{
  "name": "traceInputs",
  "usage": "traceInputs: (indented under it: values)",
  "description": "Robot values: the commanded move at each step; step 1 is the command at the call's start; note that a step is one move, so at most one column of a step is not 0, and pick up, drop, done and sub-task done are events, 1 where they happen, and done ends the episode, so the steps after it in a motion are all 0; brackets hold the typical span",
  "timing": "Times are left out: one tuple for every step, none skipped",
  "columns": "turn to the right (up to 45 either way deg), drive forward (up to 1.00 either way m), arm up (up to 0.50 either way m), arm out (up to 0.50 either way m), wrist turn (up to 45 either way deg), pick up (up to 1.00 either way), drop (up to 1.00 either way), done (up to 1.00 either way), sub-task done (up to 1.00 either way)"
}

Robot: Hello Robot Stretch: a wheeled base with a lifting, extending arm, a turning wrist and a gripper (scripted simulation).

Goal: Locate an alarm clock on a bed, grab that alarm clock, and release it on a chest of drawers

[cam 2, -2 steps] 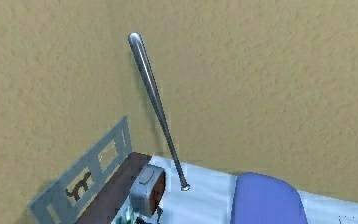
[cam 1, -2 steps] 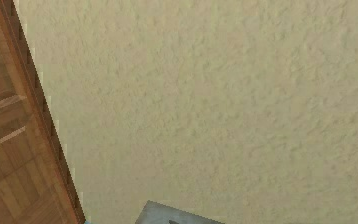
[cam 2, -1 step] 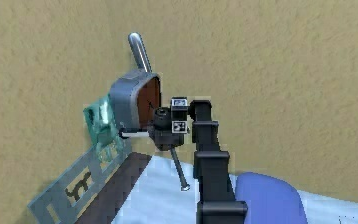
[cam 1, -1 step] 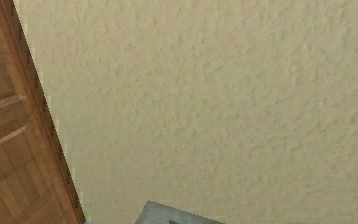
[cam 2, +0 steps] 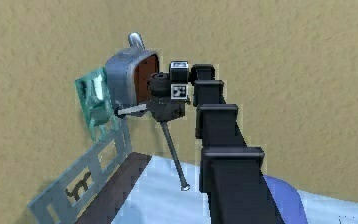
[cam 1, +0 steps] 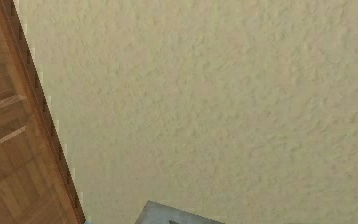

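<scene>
In the arm side view a grey alarm clock [cam 2: 133, 76] with a dark red face and a small loop on top hangs at the far end of my gripper [cam 2: 150, 148], clear of the bed, so the gripper holds it. The dark arm [cam 2: 227, 150] rises from the bottom edge, with its white marker squares [cam 2: 177, 82] just right of the clock. Below lies the bed [cam 2: 157, 195], with a pale blue sheet and a grey-blue slatted end frame [cam 2: 82, 185].
A greenish translucent panel [cam 2: 89, 106] stands left of the clock against the cream wall [cam 2: 287, 60]. In the forward view a wooden panel [cam 1: 17, 130] leans along the left, a cream wall [cam 1: 217, 90] lies ahead, and a grey-blue corner [cam 1: 172, 214] pokes up at the bottom.
</scene>
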Motion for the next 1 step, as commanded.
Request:
traceInputs:
  values:
    - [0.0,0.00,0.00,0.00,-45.0,0.00,0.00,0.00,0.00]
